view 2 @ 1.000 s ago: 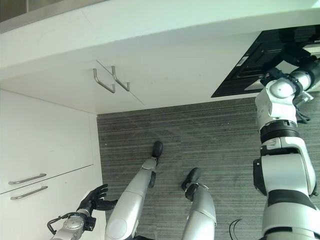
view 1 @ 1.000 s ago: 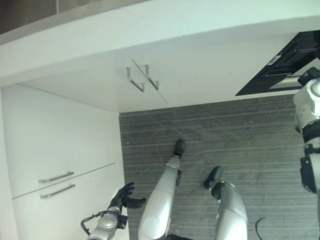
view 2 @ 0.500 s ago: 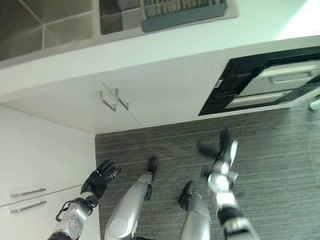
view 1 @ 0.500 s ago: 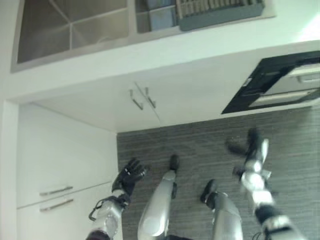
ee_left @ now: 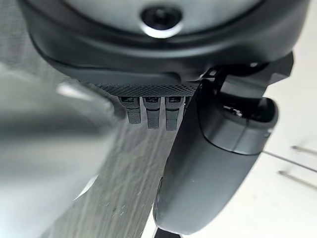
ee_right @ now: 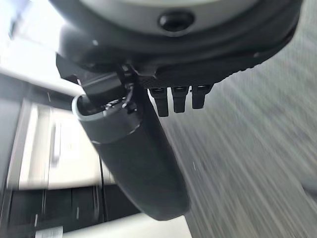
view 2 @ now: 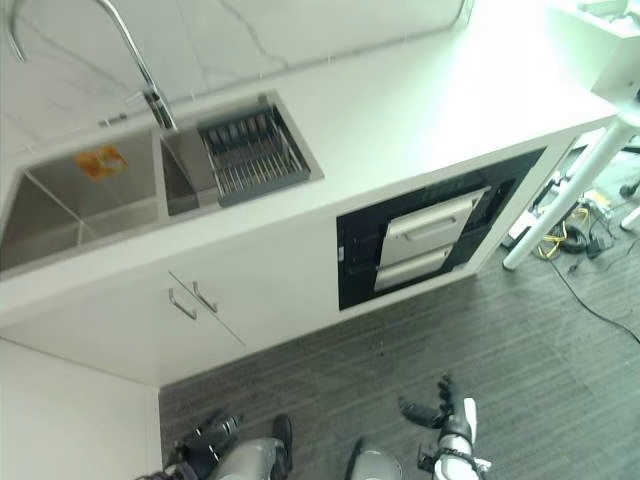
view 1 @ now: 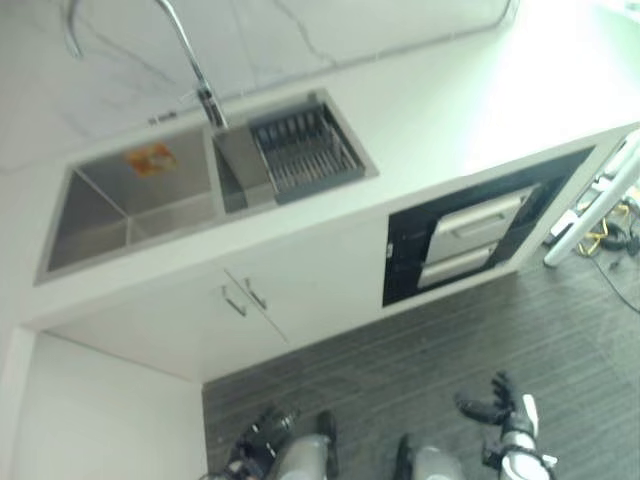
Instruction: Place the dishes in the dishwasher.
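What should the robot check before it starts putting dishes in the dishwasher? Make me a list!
1. Left hand free: ok, fingers relaxed, holding nothing.
2. Right hand free: ok, fingers spread, holding nothing.
3. Dishwasher found: ok, black front under the white counter.
4. Dishwasher open: not ok, its drawer fronts look shut.
5. Dishes found: cannot tell; the dish rack in the sink looks bare.
6. Hands near the counter: not ok, both hang low over the floor.

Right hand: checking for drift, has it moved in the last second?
Yes: right hand has left the dishwasher front, now low over the carpet.
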You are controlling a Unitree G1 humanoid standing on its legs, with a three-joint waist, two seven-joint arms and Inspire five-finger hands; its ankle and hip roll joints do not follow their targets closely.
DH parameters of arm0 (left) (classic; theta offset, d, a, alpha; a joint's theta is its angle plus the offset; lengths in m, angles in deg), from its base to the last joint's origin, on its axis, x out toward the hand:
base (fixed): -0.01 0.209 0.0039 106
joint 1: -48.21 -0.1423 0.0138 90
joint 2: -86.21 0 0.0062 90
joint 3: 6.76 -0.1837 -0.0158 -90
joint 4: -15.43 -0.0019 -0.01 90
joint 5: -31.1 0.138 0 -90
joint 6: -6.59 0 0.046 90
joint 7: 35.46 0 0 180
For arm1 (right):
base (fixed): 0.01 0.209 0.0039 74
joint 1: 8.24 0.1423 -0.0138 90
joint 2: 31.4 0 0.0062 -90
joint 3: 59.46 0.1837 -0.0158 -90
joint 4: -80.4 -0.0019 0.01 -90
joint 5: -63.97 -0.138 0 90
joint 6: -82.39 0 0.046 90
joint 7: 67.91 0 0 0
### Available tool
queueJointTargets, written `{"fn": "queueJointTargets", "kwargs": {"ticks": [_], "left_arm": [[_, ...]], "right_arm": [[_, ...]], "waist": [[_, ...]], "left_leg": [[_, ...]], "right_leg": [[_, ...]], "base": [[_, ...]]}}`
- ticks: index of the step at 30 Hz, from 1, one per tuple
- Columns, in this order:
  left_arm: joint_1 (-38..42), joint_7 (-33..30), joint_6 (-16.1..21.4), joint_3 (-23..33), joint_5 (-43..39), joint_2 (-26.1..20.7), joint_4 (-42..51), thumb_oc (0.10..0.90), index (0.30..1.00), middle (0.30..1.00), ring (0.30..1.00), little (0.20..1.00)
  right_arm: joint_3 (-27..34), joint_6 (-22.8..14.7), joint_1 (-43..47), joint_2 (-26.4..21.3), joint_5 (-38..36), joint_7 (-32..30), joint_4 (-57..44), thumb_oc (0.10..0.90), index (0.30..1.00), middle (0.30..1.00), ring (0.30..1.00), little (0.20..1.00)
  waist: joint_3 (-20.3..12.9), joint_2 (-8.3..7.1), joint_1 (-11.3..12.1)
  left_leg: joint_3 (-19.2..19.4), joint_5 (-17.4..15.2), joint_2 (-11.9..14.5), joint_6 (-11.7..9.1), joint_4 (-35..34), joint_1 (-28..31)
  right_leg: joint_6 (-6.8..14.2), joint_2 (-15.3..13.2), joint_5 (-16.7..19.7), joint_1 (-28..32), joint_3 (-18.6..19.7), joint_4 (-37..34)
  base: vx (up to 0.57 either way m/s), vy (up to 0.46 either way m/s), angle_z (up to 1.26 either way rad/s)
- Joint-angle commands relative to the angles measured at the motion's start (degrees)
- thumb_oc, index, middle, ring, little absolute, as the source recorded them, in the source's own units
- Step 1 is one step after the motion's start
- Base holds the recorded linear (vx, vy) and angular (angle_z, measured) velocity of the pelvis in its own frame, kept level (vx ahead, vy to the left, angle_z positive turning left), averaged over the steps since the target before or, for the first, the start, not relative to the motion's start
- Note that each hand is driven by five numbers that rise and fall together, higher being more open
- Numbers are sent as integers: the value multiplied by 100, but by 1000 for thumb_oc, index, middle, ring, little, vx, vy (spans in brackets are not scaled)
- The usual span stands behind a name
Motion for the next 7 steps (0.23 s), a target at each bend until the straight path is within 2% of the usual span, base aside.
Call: {"fn": "queueJointTargets", "kwargs": {"ticks": [1,4,7], "left_arm": [[195,327,-279,-153,581,-122,-85,800,900,900,900,900],[261,312,-275,-159,922,-129,-339,800,900,900,900,900],[391,169,-100,-197,1493,-166,-610,800,900,900,900,900]], "right_arm": [[155,68,480,-100,-113,637,164,800,900,900,900,900],[150,187,475,-63,-272,964,395,800,900,900,900,900],[119,270,466,-36,-450,1199,495,800,900,900,900,900]], "waist": [[209,-97,-85],[154,-101,-120],[54,-118,-172]], "left_leg": [[177,-1229,-196,8,790,182],[188,-1245,-187,1,790,209],[224,-1268,-162,-28,790,228]], "right_leg": [[353,168,52,474,-65,-581],[351,167,29,503,-50,-581],[353,177,-18,530,-25,-581]], "base": [[-65,-35,-3],[-57,-35,-5],[-54,-23,1]]}}
